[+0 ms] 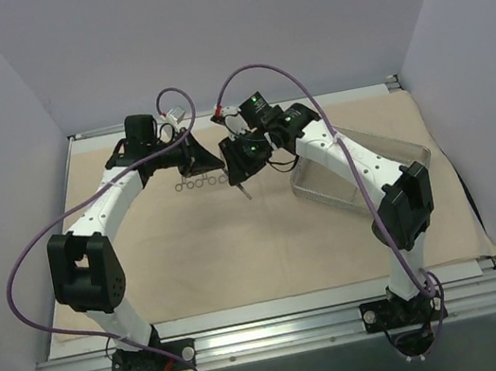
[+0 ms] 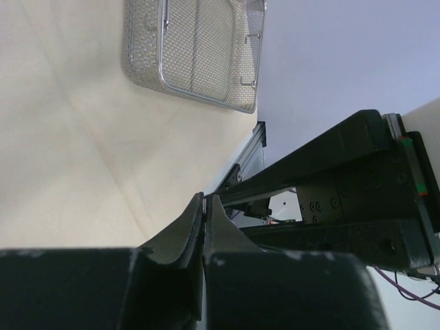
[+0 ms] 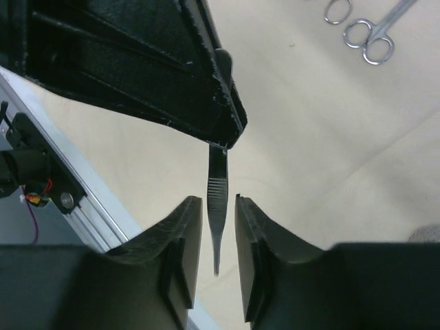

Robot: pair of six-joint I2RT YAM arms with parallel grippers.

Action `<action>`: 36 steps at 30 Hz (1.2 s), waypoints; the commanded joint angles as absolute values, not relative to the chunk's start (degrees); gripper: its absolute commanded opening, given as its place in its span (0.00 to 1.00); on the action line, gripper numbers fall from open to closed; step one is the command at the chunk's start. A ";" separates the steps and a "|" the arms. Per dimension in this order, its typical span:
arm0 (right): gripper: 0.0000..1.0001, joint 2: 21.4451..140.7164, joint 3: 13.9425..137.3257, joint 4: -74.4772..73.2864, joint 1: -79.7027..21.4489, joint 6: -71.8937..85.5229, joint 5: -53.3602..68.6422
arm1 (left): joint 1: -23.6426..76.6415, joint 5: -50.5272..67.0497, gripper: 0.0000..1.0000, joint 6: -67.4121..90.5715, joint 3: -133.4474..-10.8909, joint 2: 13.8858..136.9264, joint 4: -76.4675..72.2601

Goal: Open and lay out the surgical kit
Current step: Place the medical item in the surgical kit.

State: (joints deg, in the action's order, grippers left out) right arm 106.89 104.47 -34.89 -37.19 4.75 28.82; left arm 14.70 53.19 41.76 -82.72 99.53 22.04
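Observation:
The beige cloth (image 1: pixel 239 245) lies spread flat over the table. My left gripper (image 1: pixel 214 165) is shut on the upper end of slim metal tweezers (image 3: pixel 216 185), which hang point-down above the cloth; its closed tips show in the left wrist view (image 2: pixel 205 199). My right gripper (image 3: pixel 218 199) is open, one finger on each side of the tweezers' shaft with a small gap on both sides. Metal scissors (image 1: pixel 198 184) lie on the cloth at the back, left of the grippers, and also show in the right wrist view (image 3: pixel 368 41). The rectangular mesh-walled tray (image 1: pixel 416 156) sits at right.
Grey walls enclose the table on the left, back and right. A metal rail (image 1: pixel 274 335) runs along the near edge with both arm bases. The right arm's black link (image 2: pixel 344 179) is close beside the left gripper. The tray (image 2: pixel 144 75) looks empty.

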 commanded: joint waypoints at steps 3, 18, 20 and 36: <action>0.55 108.45 108.81 -37.52 -35.78 13.51 20.66 | 13.98 49.50 0.02 43.58 -81.93 97.22 12.50; 0.68 101.70 95.39 -12.08 -31.64 86.42 24.26 | 14.50 23.64 0.02 44.13 -75.50 88.59 -12.83; 0.70 100.03 93.87 -9.94 -31.90 91.99 22.95 | 14.50 23.82 0.02 43.42 -74.45 87.81 -14.58; 0.73 97.03 91.05 -2.73 -34.36 110.21 9.14 | 15.20 26.19 0.02 36.48 -73.65 84.72 -14.50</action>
